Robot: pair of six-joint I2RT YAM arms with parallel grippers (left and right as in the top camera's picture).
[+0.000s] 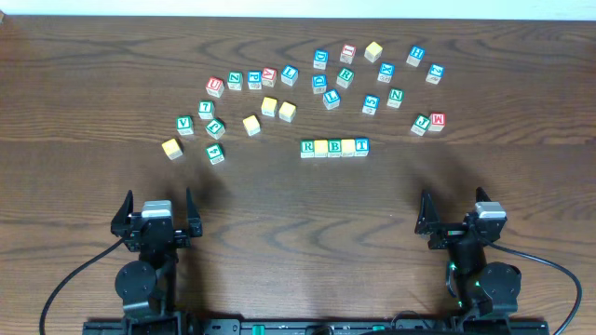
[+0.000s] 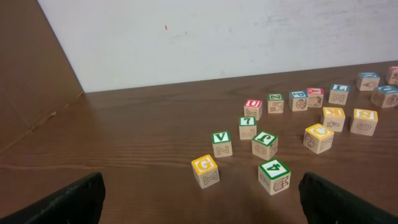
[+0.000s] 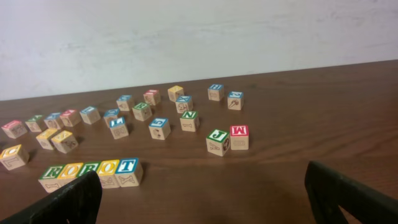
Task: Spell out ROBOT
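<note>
Five letter cubes stand side by side in one row at the table's middle: green R (image 1: pixel 307 147), yellow O (image 1: pixel 321 147), green B (image 1: pixel 334 147), yellow O (image 1: pixel 348 147), blue T (image 1: pixel 361 146). The right wrist view shows the same row low on the left, from R (image 3: pixel 50 174) to T (image 3: pixel 126 167), reading ROBOT. My left gripper (image 1: pixel 156 214) is open near the front edge at the left, nothing between its fingers (image 2: pixel 68 202). My right gripper (image 1: pixel 453 219) is open at the front right, also with nothing in it, its left finger (image 3: pixel 62 202) well to the right of the row.
Many loose cubes lie scattered behind the row, among them another green R (image 1: pixel 345 75), yellow ones (image 1: pixel 269 106), a J and M pair (image 3: pixel 227 139), a yellow G (image 2: pixel 205 170) and a green 4 (image 2: pixel 274 175). A white wall (image 2: pixel 217 37) backs the table.
</note>
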